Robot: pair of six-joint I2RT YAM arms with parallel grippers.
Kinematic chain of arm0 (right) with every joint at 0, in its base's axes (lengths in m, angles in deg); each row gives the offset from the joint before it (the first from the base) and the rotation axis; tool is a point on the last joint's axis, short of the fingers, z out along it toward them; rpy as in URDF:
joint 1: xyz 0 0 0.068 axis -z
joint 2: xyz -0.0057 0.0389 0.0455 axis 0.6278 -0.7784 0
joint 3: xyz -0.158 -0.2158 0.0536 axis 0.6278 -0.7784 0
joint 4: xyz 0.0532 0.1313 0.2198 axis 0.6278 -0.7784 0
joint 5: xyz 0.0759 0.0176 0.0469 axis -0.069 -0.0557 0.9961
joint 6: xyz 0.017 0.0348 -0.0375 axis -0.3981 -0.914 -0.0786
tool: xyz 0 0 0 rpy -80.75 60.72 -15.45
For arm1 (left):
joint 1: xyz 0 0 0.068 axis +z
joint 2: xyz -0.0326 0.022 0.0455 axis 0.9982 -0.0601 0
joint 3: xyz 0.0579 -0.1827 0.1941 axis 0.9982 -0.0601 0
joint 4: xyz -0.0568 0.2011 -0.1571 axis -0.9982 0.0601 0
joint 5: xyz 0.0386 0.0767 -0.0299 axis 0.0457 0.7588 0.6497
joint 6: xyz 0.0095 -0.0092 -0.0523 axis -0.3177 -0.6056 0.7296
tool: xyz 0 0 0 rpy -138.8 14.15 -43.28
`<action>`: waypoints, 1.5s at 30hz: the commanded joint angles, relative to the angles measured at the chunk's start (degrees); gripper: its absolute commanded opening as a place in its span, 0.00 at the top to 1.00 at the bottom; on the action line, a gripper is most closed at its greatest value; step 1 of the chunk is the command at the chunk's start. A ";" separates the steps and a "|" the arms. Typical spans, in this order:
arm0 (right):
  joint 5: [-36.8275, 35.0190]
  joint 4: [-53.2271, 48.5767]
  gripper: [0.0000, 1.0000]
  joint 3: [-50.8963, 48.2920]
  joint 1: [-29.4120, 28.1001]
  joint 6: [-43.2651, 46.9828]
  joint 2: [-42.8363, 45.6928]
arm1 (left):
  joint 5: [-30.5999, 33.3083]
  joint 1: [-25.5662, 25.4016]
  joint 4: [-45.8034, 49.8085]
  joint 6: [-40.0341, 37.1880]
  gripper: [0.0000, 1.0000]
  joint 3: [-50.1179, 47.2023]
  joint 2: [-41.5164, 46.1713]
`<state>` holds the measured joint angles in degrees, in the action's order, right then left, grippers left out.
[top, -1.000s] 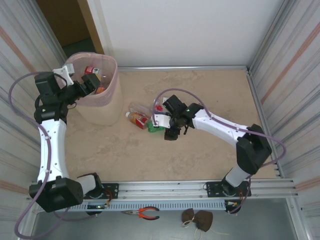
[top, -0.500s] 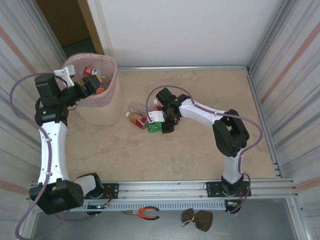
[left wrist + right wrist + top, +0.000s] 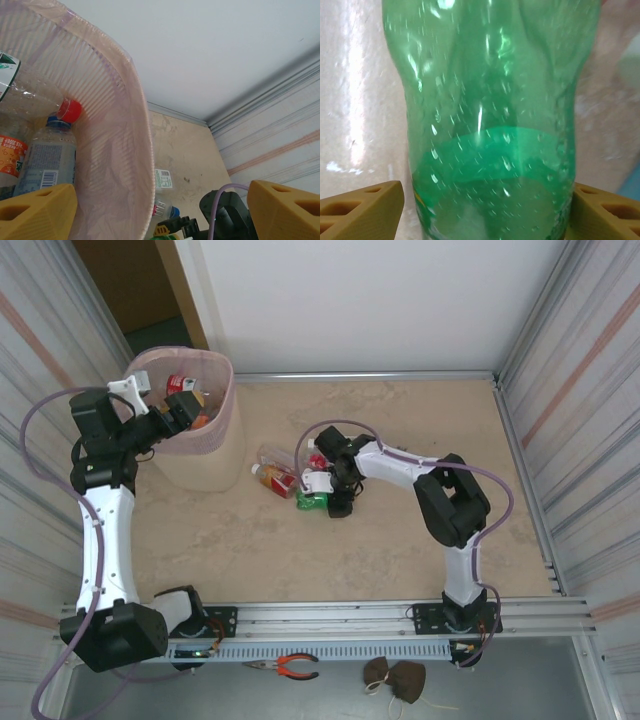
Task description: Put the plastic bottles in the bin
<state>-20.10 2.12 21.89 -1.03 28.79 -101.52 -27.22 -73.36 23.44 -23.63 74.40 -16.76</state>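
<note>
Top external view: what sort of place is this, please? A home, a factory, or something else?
Probably a robot test cell in a lab, not a home: a beige tabletop closed in by plain white and striped walls, and two arms bolted to an aluminium rail at its near edge.

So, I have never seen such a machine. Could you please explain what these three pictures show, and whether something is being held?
These are two robot arms fixed at the near edge of a table, each ending in a two-finger gripper. The wide picture looks down from above. The other two pictures come from small cameras on the wrists. The left gripper hangs open over the pink bin, where several bottles already lie. A few bottles lie on the table near the bin. The right gripper has its yellow fingers on both sides of a green bottle there. It does not squeeze the bottle yet.
</note>
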 commanded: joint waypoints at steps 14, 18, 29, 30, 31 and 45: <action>-1.99 -1.97 0.32 -9.65 4.07 -9.52 6.17 | -2.35 0.21 1.17 1.85 0.12 -0.16 -1.57; -2.29 -0.03 0.38 -10.94 4.33 -11.31 6.97 | -2.35 0.26 1.00 2.11 0.13 -0.15 -1.69; -1.58 3.07 0.61 -12.98 4.34 -13.64 8.25 | -2.70 0.26 1.16 2.20 0.13 0.54 -1.37; -1.44 3.22 0.64 -13.17 4.33 -13.73 8.72 | -2.70 0.25 1.17 2.20 0.13 0.64 -1.24; -1.36 3.33 0.65 -13.32 4.33 -13.81 9.04 | -2.70 0.21 1.03 2.24 0.13 0.60 -1.13; 6.45 10.35 0.79 -19.18 4.39 -21.12 23.60 | -6.39 -1.89 -7.70 6.07 0.16 -0.81 0.87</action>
<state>-18.03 9.03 3.64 3.25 11.59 -82.50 -30.46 -74.09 18.74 -18.65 73.49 -17.24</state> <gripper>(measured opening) 0.321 0.838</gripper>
